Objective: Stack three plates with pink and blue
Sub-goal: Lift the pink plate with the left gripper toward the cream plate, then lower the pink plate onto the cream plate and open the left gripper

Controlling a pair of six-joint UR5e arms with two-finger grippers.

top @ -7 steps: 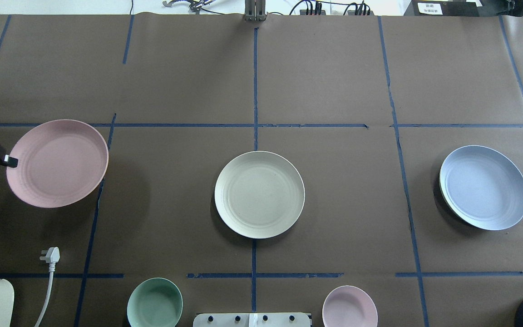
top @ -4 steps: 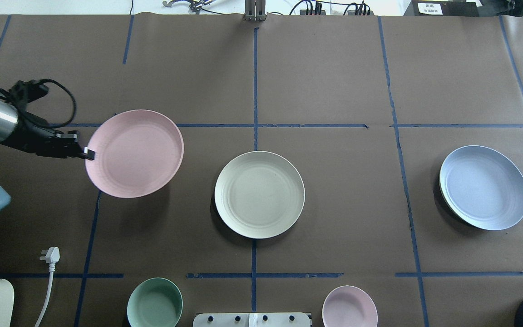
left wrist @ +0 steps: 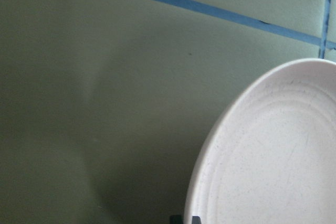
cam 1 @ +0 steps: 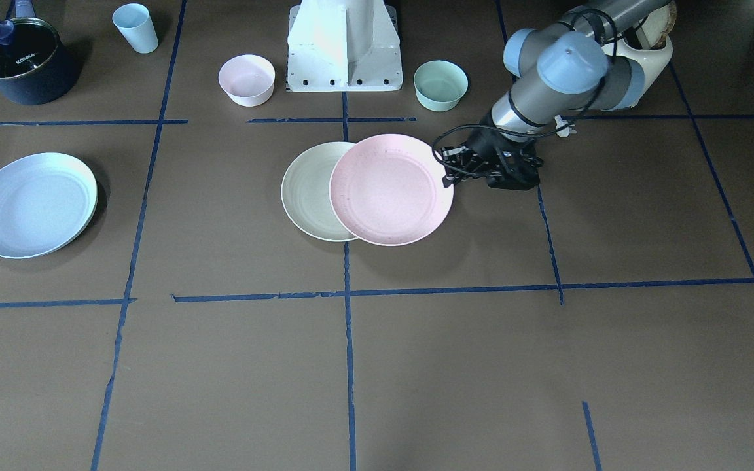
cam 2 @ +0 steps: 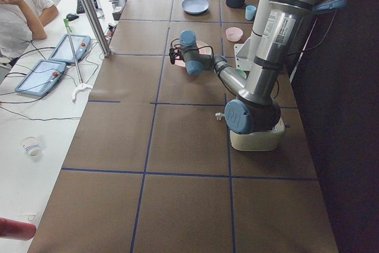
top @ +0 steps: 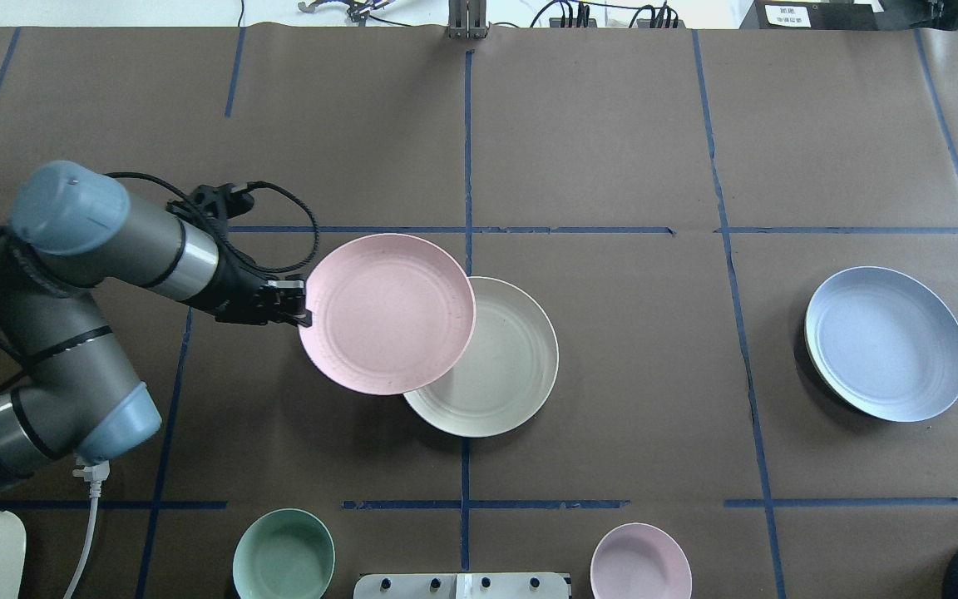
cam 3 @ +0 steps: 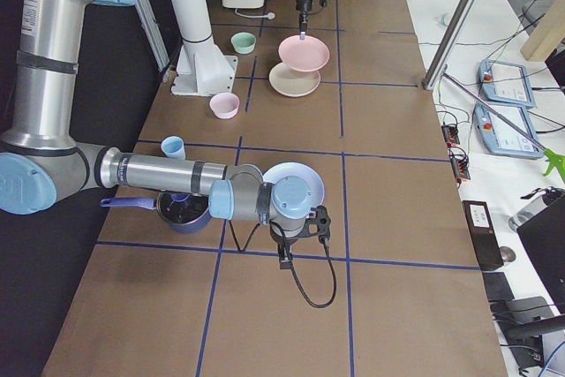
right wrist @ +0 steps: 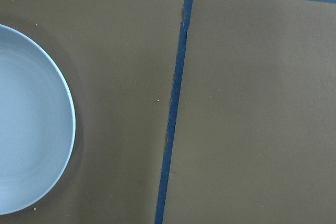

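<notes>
CARRIED IN: The robot's left gripper (top: 304, 313) is clamped on the rim of a pale pink round matte plate (top: 387, 312) and holds it in the air, slightly tilted. The plate hangs partly over a cream round matte plate (top: 506, 378), which lies flat at the middle of the brown paper-covered table (top: 612, 125). From overhead, the pink plate covers the cream plate's edge on the robot's left, and most of the cream surface is open to view. The side view from the robot's right shows the two overlapping, but nothing is stacked yet.

A light blue round matte plate (top: 886, 343) rests on the table well apart from the pair, far out on the robot's right. The right gripper (cam 3: 285, 260) hangs just beside it in that same side view. Its wrist camera catches only the blue plate's edge and bare paper, so whether the jaws are open or closed cannot be told.

By this reading, the task is in its first third. The pink plate needs to be centred over the cream one, lowered and released. The blue plate then has to be picked up, brought across the table and set on top.

A small mint-green bowl (top: 283, 555) and a small pink bowl (top: 641, 562) sit at the table's near edge by the robot's base and play no part in the stack.
</notes>
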